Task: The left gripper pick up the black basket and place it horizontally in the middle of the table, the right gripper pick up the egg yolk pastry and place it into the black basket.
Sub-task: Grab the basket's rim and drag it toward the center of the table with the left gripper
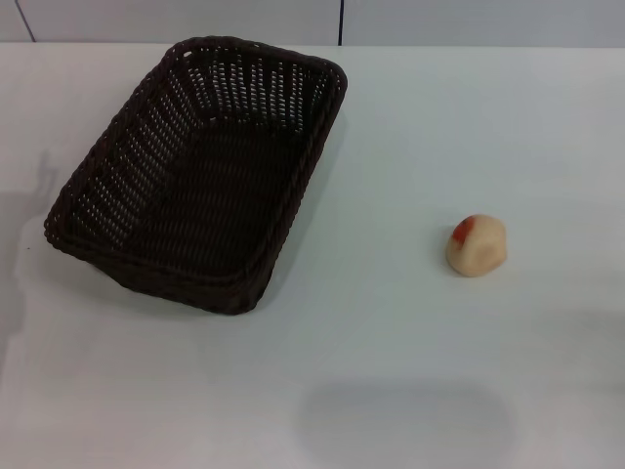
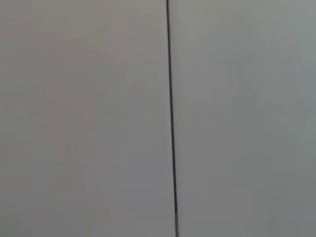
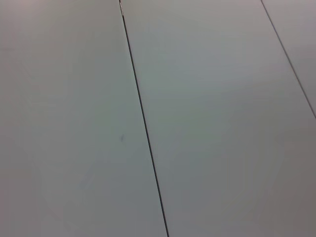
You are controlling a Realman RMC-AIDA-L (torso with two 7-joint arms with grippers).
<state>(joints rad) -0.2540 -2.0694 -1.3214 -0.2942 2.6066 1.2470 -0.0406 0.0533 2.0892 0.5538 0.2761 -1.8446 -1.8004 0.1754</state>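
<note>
The black basket is a large dark woven wicker basket. It sits at a slant on the left half of the white table, its long side running from near left to far right. It is empty. The egg yolk pastry is a small pale beige dome with an orange-red patch. It lies on the table to the right, well apart from the basket. Neither gripper shows in any view. Both wrist views show only plain pale panels with thin dark seams.
The table's far edge meets a pale wall with a dark vertical seam. A faint shadow lies on the table near the front centre.
</note>
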